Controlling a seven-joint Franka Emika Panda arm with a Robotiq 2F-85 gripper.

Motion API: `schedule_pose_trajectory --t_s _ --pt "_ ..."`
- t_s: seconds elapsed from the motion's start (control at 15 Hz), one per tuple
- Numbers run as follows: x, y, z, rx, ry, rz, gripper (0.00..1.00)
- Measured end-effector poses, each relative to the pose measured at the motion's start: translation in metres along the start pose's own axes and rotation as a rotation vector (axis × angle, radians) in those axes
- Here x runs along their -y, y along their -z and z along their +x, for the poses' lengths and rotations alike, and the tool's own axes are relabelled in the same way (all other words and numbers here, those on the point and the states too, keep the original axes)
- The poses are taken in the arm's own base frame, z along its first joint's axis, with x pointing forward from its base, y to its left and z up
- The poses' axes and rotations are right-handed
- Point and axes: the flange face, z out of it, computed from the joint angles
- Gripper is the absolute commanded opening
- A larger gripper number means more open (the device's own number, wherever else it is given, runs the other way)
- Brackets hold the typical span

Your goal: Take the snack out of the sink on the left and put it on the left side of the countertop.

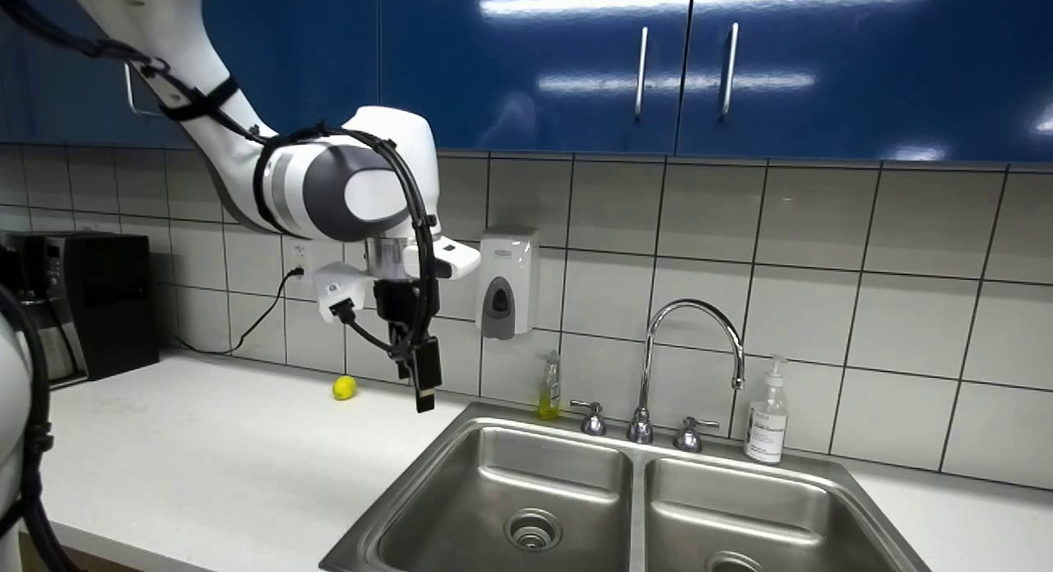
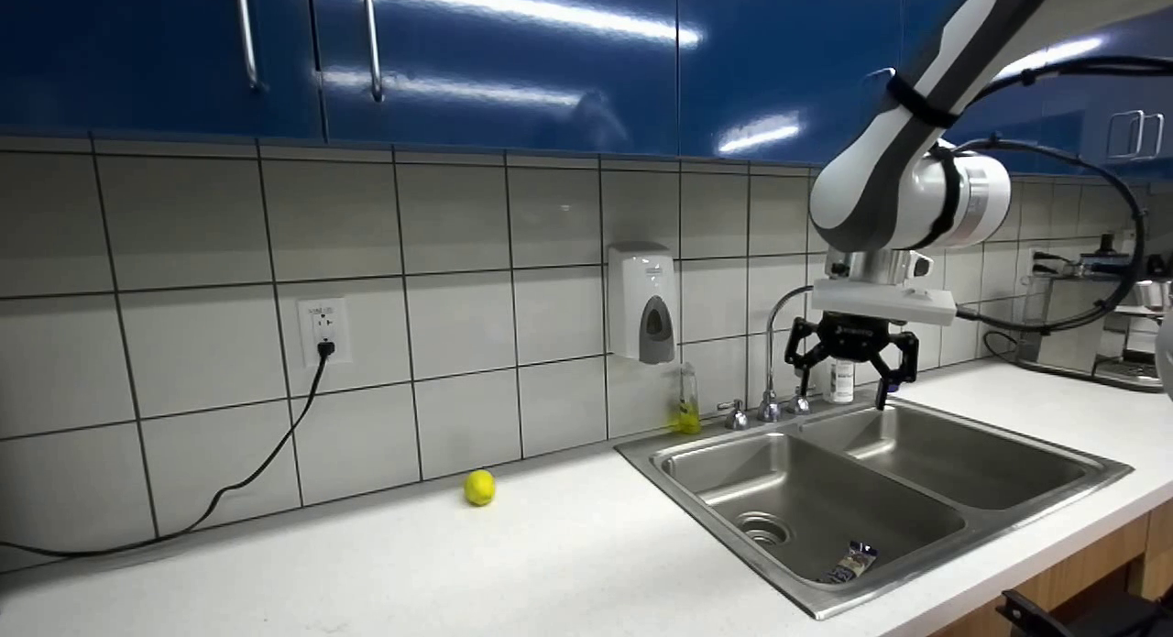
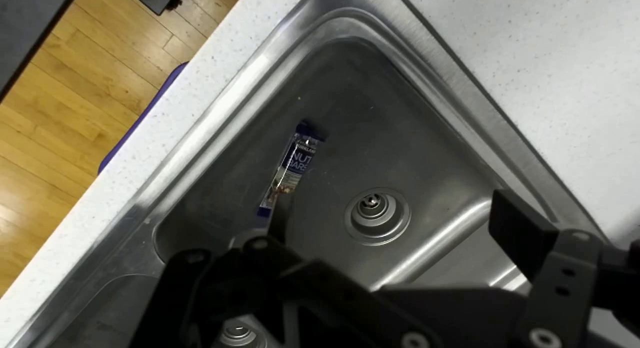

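Nut bar [image 3: 291,170]: lies in left sink basin [image 2: 852,499] near front wall, long axis roughly parallel to it, lettered end toward front-left corner. Gripper [image 2: 843,399]: above basin, jaws wide apart, empty. Countertop [image 2: 412,564]: white, speckled, left of basin. Behind basin: white tiles [image 2: 463,325], blue cabinets [image 2: 513,78]. Before basin: plank floor [image 3: 107,80].

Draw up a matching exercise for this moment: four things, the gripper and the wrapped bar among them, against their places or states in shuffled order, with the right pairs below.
Things
1. Slim dark-blue wrapped bar
2. Small round yellow object
3. Black two-fingered gripper
4. White plastic dispenser with grey front

Places or states
A. Fixed to the white square tiles
B. Open, holding nothing
C. In the left-hand stainless steel basin
D. On the white countertop

Right pairs: 1-C, 2-D, 3-B, 4-A
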Motion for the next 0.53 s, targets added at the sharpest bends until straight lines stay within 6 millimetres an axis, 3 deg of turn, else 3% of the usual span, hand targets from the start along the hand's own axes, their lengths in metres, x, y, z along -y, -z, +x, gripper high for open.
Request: schedule_pose_trajectory --t_s 0.53 --pt "-0.041 -0.08 0.035 0.001 -0.078 -0.043 1.0"
